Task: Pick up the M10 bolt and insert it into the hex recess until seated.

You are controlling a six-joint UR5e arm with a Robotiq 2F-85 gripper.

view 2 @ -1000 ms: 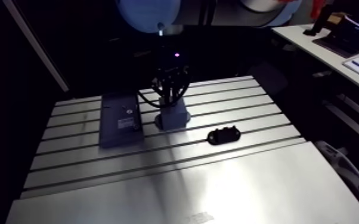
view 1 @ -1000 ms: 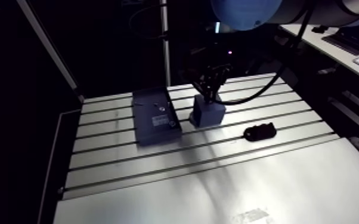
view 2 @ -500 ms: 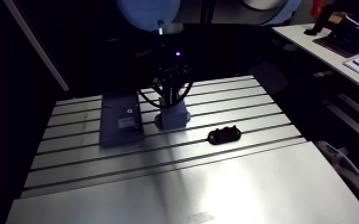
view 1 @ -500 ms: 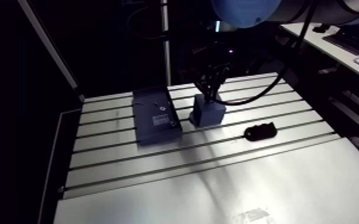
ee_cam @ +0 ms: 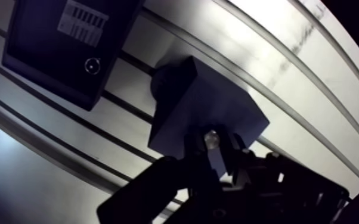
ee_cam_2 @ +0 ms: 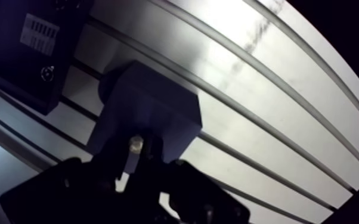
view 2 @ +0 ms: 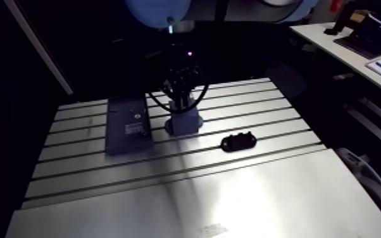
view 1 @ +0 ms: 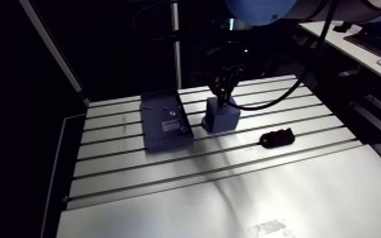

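Observation:
A blue-grey block [ee_cam: 200, 107] stands on the slotted table [ee_cam: 289, 77]. Directly over its top face my gripper [ee_cam: 212, 148] is shut on the M10 bolt [ee_cam: 212, 138], whose shiny round end shows between the two dark fingers. In the arm view the gripper [view 1: 223, 93] comes straight down onto the block [view 1: 221, 117] at the table's back middle. The fingers and the bolt hide the hex recess, and I cannot tell whether the bolt touches the block.
A flat dark box [view 1: 164, 121] with a label and a small round socket lies just beside the block. A small black object [view 1: 276, 137] lies on the table to the block's other side, toward the front. Long slots run across the table.
The whole arm view has shifted slightly, so the camera moved. The gripper stays over the block, still holding the bolt.

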